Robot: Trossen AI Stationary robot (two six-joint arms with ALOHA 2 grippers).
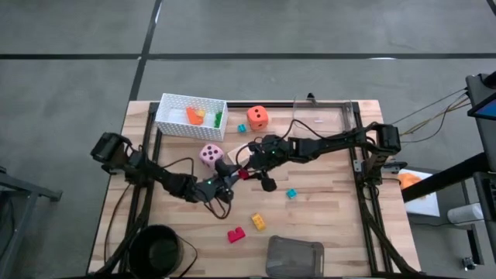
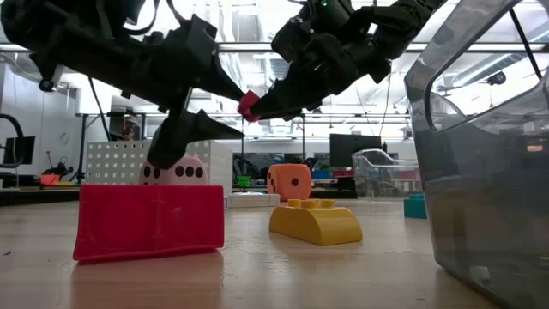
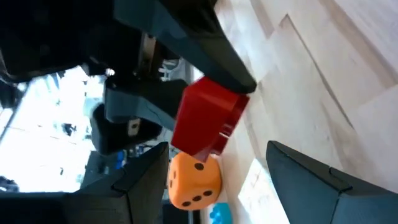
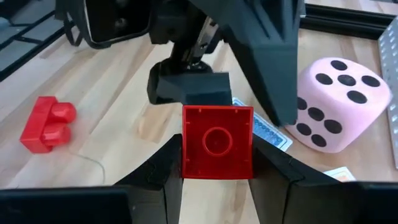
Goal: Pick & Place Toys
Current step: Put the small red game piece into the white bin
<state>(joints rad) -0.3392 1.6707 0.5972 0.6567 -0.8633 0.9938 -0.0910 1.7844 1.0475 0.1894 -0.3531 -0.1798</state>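
Pale wooden-plank desk with a black frame around its edges carries everything. White perforated plastic basket sits at the far left part, with small orange, yellow and green plastic bricks inside. Grey translucent plastic tray lies at the near edge, right of centre; black round bucket sits at the near left corner. Two dark arms meet over the middle of the desk. Right gripper is raised above the surface, its fingers clamped on a small red square plastic brick, hollow underside facing the wrist camera; in the low view the same brick shows in the air between the two arms. Left gripper hangs just beside that brick with its fingers spread apart, holding nothing; whether a finger touches the brick cannot be told. Large pink dotted die rests on the desk near the basket, just beside the left gripper; large orange dotted die stands farther back, right of the basket. A blue patterned flat card lies partly hidden beside the pink die. Nearer the front: yellow plastic brick, a second red plastic brick, and a small teal plastic brick well apart to the right.
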